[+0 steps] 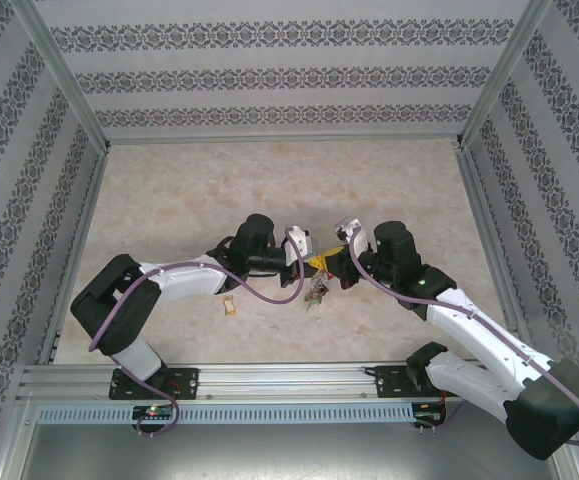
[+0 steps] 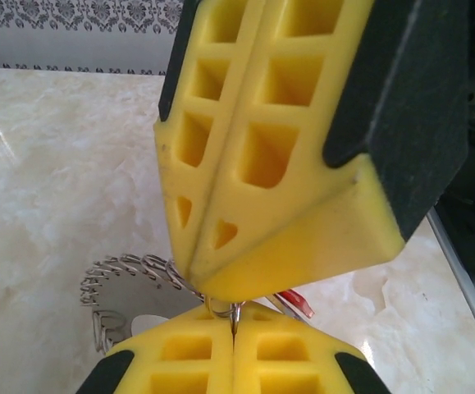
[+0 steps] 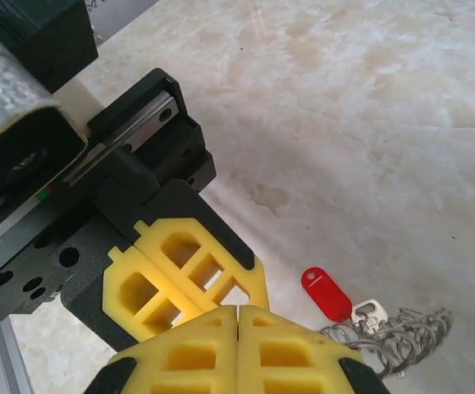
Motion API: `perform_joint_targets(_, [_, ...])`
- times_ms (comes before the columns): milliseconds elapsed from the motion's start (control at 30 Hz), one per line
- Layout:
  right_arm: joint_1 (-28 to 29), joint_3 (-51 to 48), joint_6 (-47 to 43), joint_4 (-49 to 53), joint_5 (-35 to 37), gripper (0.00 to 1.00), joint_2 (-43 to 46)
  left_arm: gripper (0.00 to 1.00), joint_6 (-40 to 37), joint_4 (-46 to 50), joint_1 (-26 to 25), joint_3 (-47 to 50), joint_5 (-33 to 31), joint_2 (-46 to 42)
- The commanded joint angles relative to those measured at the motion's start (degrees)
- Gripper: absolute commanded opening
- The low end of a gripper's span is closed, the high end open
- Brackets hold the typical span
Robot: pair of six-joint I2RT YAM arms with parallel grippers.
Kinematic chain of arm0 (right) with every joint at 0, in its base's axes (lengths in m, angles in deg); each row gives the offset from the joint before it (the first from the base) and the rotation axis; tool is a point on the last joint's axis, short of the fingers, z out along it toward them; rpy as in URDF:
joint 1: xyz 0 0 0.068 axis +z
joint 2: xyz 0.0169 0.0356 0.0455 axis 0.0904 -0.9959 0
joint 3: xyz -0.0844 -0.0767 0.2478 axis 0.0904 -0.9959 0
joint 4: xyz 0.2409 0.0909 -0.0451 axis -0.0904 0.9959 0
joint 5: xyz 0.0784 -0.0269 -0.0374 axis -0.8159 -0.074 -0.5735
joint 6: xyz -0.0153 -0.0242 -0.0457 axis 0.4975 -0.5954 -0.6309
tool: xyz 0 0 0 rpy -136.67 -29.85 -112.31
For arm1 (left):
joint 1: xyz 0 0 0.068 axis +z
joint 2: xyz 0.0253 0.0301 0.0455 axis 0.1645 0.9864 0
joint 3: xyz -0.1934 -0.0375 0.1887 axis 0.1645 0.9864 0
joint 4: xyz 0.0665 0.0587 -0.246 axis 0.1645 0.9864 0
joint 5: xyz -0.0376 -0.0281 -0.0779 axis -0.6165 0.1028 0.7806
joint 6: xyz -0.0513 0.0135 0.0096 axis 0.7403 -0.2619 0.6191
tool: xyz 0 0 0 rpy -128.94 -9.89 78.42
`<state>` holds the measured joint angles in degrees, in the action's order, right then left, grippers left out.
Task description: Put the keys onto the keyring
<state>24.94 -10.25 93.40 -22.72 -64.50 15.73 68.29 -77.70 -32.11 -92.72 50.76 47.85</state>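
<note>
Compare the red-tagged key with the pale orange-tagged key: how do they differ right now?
Tag colour: the red-tagged key is bright red, the orange-tagged key pale tan-orange. Place: the red-tagged key sits beside the keyring, close by the shut left gripper and right gripper; the orange-tagged key lies alone on the table, off toward the left arm. Both are small, each with a plastic tag.

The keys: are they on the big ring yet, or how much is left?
Nothing clearly done yet. In hand: the left jaws and right jaws meet tip to tip, shut on the keyring wire, the red-tagged key right beside it; whether it's threaded, I can't tell. Left: the tan-tagged key lies loose on the table.
</note>
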Motion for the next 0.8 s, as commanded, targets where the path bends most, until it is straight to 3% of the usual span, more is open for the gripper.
perform_joint_targets(0, [0.7,1.6,-0.6,-1.6,0.6,0.0,1.4,0.01,-1.8,1.7,-0.8,-0.2,-1.1,-1.8])
perform_joint_targets(300, [-0.6,-2.4,3.2,1.3,12.2,0.0,4.4,0.0,-0.4,-1.1,-0.8,1.0,-2.5,-2.2])
perform_joint_targets(600, [-0.9,-4.2,4.8,0.5,12.4,0.0,5.9,0.0,1.0,-3.4,-0.8,1.3,-2.2,-1.6])
perform_joint_targets(767, [-1.0,-3.9,5.4,-0.6,8.6,0.0,4.9,0.0,0.7,-2.9,-0.8,0.9,-1.8,-1.8])
